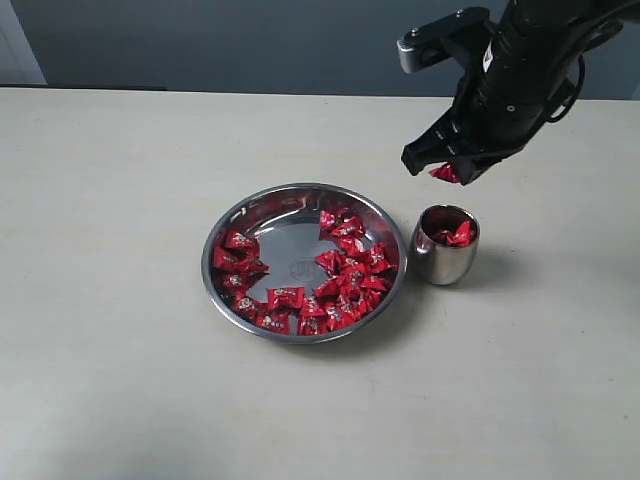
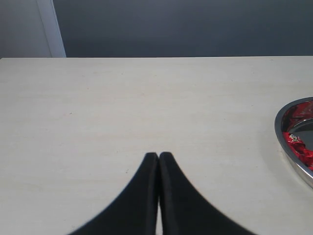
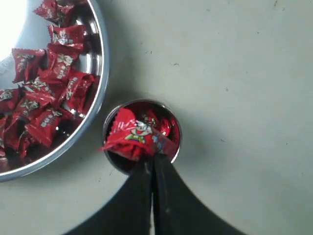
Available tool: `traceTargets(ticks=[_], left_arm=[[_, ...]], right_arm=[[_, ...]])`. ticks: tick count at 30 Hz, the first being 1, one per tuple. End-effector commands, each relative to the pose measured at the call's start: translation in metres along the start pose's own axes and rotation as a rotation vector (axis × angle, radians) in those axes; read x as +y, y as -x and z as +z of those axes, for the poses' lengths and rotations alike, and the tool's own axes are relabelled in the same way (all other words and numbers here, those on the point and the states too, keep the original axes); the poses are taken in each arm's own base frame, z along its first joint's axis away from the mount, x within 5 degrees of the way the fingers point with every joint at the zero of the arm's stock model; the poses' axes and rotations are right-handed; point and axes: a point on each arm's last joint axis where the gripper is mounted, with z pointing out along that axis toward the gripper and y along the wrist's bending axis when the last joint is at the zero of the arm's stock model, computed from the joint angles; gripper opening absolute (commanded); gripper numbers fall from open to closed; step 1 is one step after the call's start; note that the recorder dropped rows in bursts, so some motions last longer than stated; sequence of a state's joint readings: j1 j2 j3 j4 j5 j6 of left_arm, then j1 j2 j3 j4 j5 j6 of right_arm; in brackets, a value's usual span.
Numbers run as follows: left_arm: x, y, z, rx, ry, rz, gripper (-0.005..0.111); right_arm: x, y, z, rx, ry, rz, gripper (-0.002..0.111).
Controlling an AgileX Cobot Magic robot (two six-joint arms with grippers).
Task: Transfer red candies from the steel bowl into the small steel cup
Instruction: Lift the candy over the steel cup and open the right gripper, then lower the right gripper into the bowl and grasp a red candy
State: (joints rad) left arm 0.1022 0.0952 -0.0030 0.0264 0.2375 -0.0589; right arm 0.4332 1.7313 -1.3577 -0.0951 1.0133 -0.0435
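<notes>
right gripper [image 1: 452, 170]: jaws pinched on one held candy [image 1: 443, 174], raised off the table [image 1: 120, 380].
held candy: its long axis runs across the fingertips and sticks out to one side.
small steel cup [image 1: 445, 262]: at 3 o'clock of the steel bowl [image 1: 290, 240], just beside its rim, upright, with a few candies already inside.
key relation: in the exterior view the cup lies at about 6 o'clock from the gripper; in the right wrist view the held candy [image 3: 132, 138] overlaps the cup mouth [image 3: 177, 134].
judgement: aligned closely enough that releasing should drop it in.
red candies [image 1: 345, 275]: many left in the bowl.
left gripper [image 2: 159, 155]: closed, empty, farther from the cup.
</notes>
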Motion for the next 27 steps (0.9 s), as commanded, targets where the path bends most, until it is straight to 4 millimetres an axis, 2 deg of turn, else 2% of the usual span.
traceTargets(ticks=[1,6,10,13,19,22,27], left_arm=[[0.0,0.0,0.0,-0.008,-0.005,0.001,0.0],[0.0,0.0,0.0,-0.008,-0.005,0.001,0.0],[0.0,0.0,0.0,-0.008,-0.005,0.001,0.0],[0.0,0.0,0.0,-0.008,-0.005,0.001,0.0],[0.0,0.0,0.0,-0.008,-0.005,0.001,0.0],[0.0,0.0,0.0,-0.008,-0.005,0.001,0.0],[0.0,0.0,0.0,-0.008,-0.005,0.001,0.0]], right_arm=[[-0.002,-0.001,0.009,0.05,-0.006,-0.015,-0.001],[0.0,0.0,0.033,0.109,0.009,-0.037,0.002],[0.001,0.0,0.046,0.145,0.013,-0.044,0.025],[0.001,0.0,0.049,0.151,0.008,-0.048,0.037],[0.005,0.005,0.041,0.072,0.045,-0.018,0.038],[0.022,0.014,0.034,-0.022,0.168,0.014,0.038],[0.072,0.027,0.029,-0.172,0.46,-0.118,0.038]])
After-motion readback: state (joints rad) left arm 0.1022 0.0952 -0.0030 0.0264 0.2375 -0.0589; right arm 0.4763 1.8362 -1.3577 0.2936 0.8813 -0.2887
